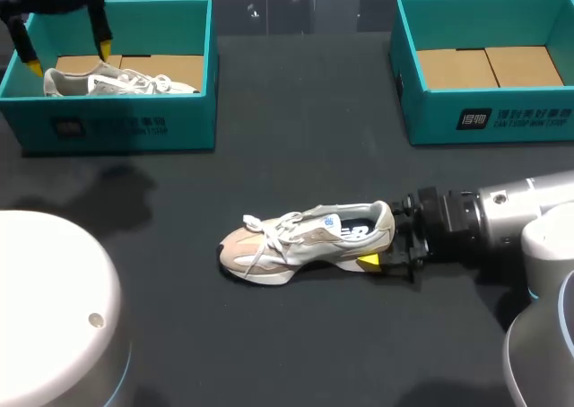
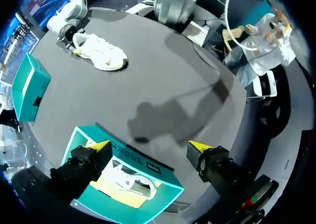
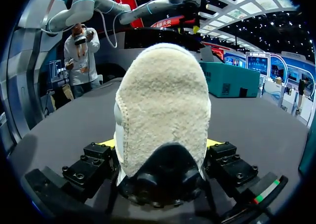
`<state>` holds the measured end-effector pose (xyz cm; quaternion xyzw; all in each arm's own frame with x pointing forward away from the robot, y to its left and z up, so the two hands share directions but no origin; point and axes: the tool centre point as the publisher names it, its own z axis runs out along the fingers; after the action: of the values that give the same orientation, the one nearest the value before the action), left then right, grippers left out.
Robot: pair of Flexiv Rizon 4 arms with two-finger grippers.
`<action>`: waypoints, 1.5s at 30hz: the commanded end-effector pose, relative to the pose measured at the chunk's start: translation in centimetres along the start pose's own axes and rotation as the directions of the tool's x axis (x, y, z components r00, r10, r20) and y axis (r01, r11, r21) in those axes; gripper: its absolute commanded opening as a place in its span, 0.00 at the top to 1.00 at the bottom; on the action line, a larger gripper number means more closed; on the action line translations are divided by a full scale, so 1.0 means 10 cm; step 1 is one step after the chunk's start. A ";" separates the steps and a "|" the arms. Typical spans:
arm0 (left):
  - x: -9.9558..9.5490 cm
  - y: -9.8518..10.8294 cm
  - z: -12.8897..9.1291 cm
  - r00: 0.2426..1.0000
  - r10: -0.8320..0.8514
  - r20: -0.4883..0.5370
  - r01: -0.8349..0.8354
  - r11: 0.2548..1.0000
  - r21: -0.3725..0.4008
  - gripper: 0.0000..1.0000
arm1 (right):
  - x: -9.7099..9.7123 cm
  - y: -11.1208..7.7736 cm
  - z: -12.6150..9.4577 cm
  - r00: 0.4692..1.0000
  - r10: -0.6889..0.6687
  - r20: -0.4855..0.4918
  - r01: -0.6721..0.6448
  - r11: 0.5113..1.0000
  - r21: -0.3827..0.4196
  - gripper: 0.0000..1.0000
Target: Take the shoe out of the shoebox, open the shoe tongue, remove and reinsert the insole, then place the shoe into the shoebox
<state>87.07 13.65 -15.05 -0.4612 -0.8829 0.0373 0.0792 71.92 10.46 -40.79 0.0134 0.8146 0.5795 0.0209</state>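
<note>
The beige-and-white lace-up sneaker [image 1: 305,241] sits on its sole mid-desk, outside both boxes, and the right hand [image 1: 384,246] pinches its fuzzy cream heel between its fingers. The dark matte desk [image 1: 296,147] lies beneath. Behind it, the left teal cardboard shoebox [image 1: 134,129] carries dark print too small to read and holds a second pale sneaker [image 1: 117,82]. The left hand [image 1: 70,56] hangs above that box with its fingers spread. The right teal shoebox [image 1: 484,120] shows a brown cardboard floor.
</note>
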 end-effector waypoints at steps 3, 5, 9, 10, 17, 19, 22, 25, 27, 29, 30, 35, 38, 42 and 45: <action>-0.04 -0.22 0.02 0.949 -0.312 0.048 0.311 0.950 0.020 0.00 | 0.01 0.00 0.01 1.000 0.000 0.001 0.000 1.000 0.002 1.00; -0.04 -0.22 0.02 0.949 -0.312 0.048 0.311 0.950 0.020 0.00 | 0.01 0.00 0.01 1.000 0.000 0.001 0.000 1.000 0.002 1.00; -0.04 -0.22 0.02 0.949 -0.312 0.048 0.311 0.950 0.020 0.00 | 0.01 0.00 0.01 1.000 0.000 0.001 0.000 1.000 0.002 1.00; -0.04 -0.22 0.02 0.949 -0.312 0.048 0.311 0.950 0.020 0.00 | 0.01 0.00 0.01 1.000 0.000 0.001 0.000 1.000 0.002 1.00; -0.16 -0.65 0.11 0.816 -0.569 0.098 0.552 0.819 0.160 0.00 | 0.01 0.00 0.01 1.000 0.000 0.001 0.000 1.000 0.002 1.00; -0.24 -0.83 0.15 0.725 -0.684 0.086 0.668 0.728 0.155 0.00 | 0.01 0.00 0.01 1.000 0.000 0.001 0.000 1.000 0.002 1.00; -0.31 -1.07 0.23 0.620 -0.774 0.129 0.762 0.633 0.135 0.00 | 0.01 0.00 0.01 1.000 0.000 0.001 0.000 1.000 0.002 1.00; -0.41 -1.29 0.36 0.524 -0.835 0.164 0.835 0.542 0.094 0.00 | 0.01 0.00 0.01 1.000 0.000 0.001 0.000 1.000 0.002 1.00; -0.50 -1.40 0.46 0.445 -0.881 0.163 0.885 0.460 0.075 0.00 | 0.01 0.00 0.01 1.000 0.000 0.001 0.000 1.000 0.002 1.00; -0.60 -1.51 0.53 0.373 -0.914 0.159 0.917 0.389 0.087 0.00 | 0.01 0.00 0.01 1.000 0.000 0.001 0.000 1.000 0.002 1.00; -0.64 -1.56 0.56 0.334 -0.927 0.174 0.930 0.354 0.101 0.00 | 0.01 0.00 0.01 1.000 0.000 0.001 0.000 1.000 0.002 1.00; -0.75 -1.62 0.62 0.268 -0.913 0.308 0.932 0.327 0.158 0.00 | 0.01 0.00 0.01 1.000 0.000 0.001 0.000 1.000 0.002 1.00; -0.75 -1.62 0.62 0.268 -0.913 0.308 0.932 0.327 0.158 0.00 | 0.01 0.00 0.01 1.000 0.000 0.001 0.000 1.000 0.002 1.00; -0.75 -1.62 0.62 0.268 -0.913 0.308 0.932 0.327 0.158 0.00 | 0.01 0.00 0.01 1.000 0.000 0.001 0.000 1.000 0.002 1.00; -0.74 -1.61 0.62 0.246 -0.928 0.281 0.941 0.298 0.160 0.00 | 0.01 0.00 0.01 1.000 0.000 0.001 0.000 1.000 0.002 1.00</action>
<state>77.96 -2.07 -19.61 0.1503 -0.9871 0.0407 -0.0372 71.92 10.46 -40.79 0.0135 0.8146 0.5794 0.0210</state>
